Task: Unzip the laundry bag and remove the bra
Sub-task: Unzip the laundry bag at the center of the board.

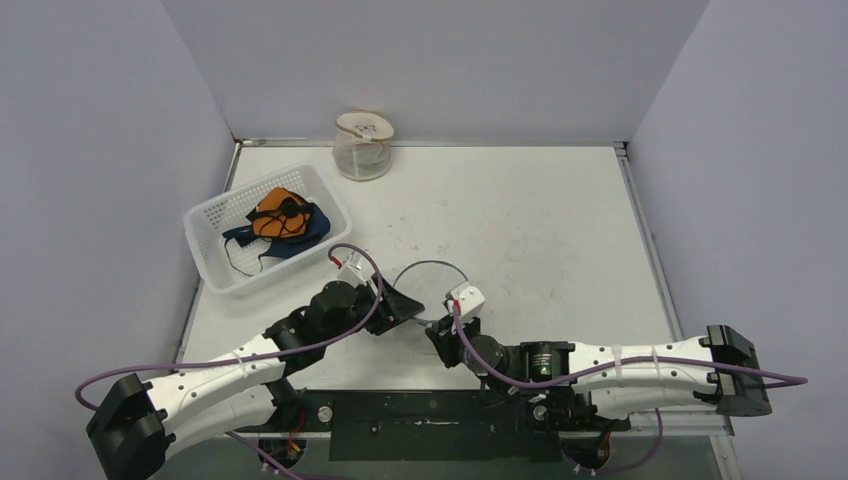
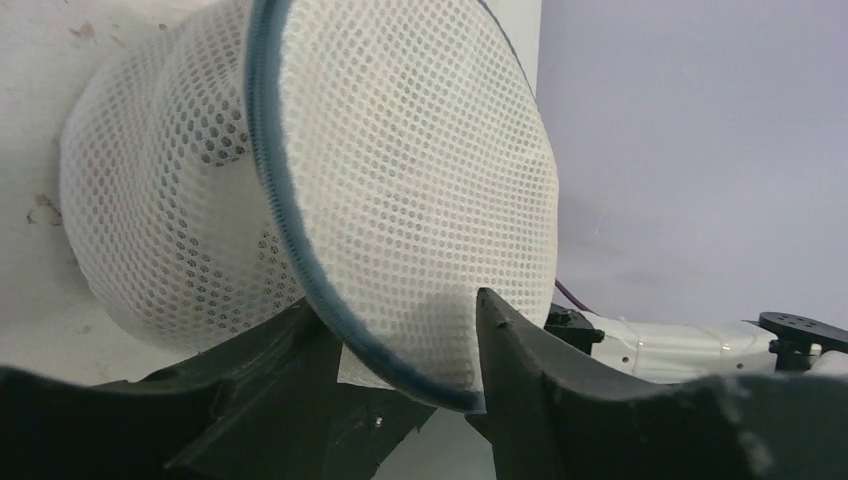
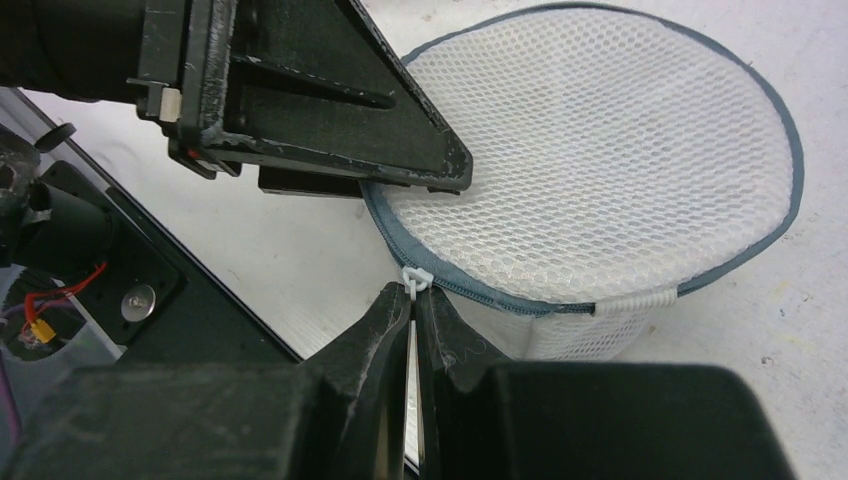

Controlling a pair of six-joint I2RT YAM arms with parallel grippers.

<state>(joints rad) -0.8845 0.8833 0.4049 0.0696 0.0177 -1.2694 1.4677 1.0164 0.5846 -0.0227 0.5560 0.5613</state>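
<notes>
Your right gripper (image 3: 412, 305) is pinched shut on the zipper pull (image 3: 415, 277); left gripper (image 2: 398, 310) is closing on the rim of the laundry bag (image 3: 600, 170), sitting between them on the table (image 1: 560, 220). Looks like the unzip step: next, drag that pull around the rim. Bra's hidden.

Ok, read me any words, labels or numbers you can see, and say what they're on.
Nothing can be read in any view.
Jar lid: dark marks, too small to read.
Right arm motor label: too blurred to read.
Bag, zip pull, basket: no print visible.
</notes>
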